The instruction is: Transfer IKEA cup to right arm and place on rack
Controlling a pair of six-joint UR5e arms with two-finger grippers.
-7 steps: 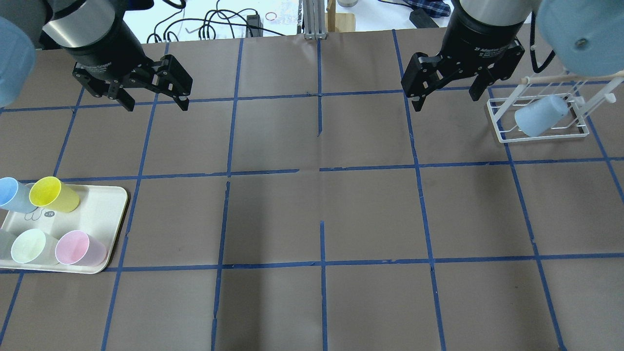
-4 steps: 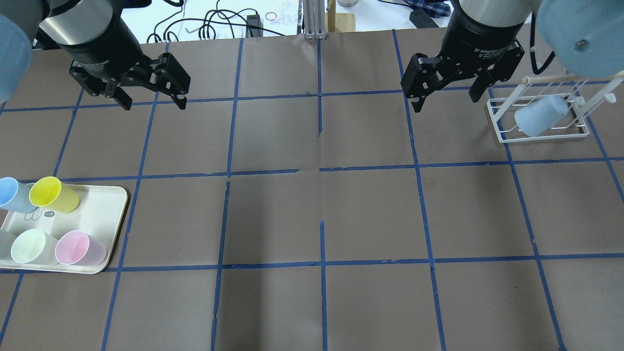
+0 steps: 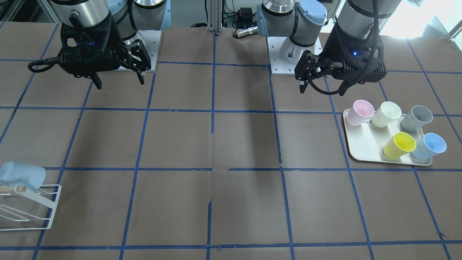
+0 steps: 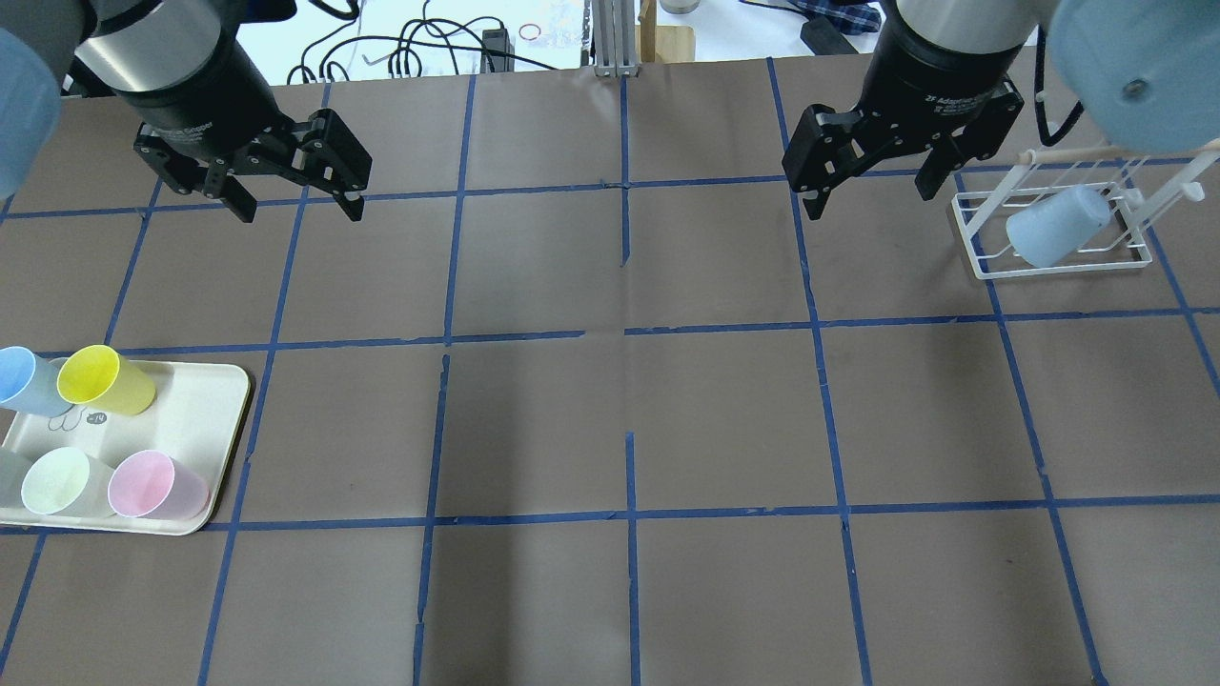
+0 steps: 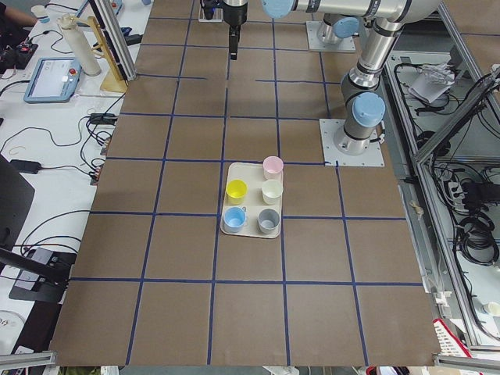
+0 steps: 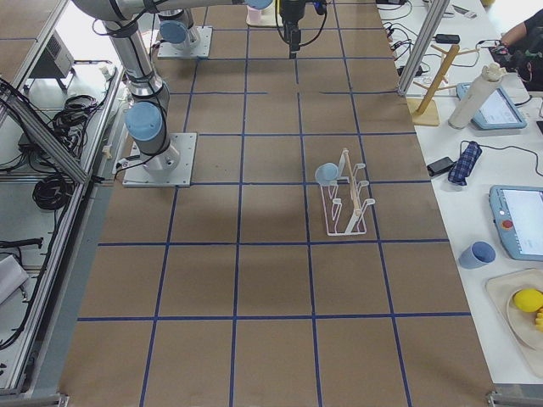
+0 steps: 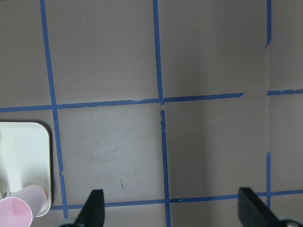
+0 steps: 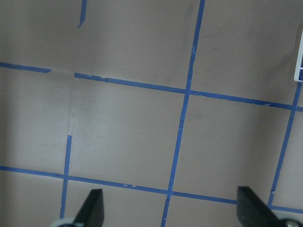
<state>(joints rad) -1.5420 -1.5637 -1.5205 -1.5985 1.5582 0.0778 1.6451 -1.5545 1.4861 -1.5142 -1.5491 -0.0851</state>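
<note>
One pale sky-blue IKEA cup point(image 4: 1058, 226) lies tilted on the white wire rack point(image 4: 1048, 259) at the far right; it also shows in the front view point(image 3: 21, 176). A second sky-blue cup point(image 4: 24, 379) stands on the cream tray point(image 4: 200, 410) at the left edge, also in the front view point(image 3: 429, 146). My left gripper point(image 4: 300, 205) is open and empty, high over the far left of the table, not far from the tray. My right gripper point(image 4: 869, 195) is open and empty, just left of the rack. Both wrist views show spread fingers over mostly bare brown paper.
The tray also holds a yellow cup point(image 4: 100, 379), a pink cup point(image 4: 152, 484), a pale green cup point(image 4: 62, 481) and a grey cup point(image 3: 417, 117). Blue tape lines grid the brown table cover. Cables and a wooden stand lie beyond the far edge.
My left gripper has barely moved. The right gripper, the cups and the rack have stayed where they were.
</note>
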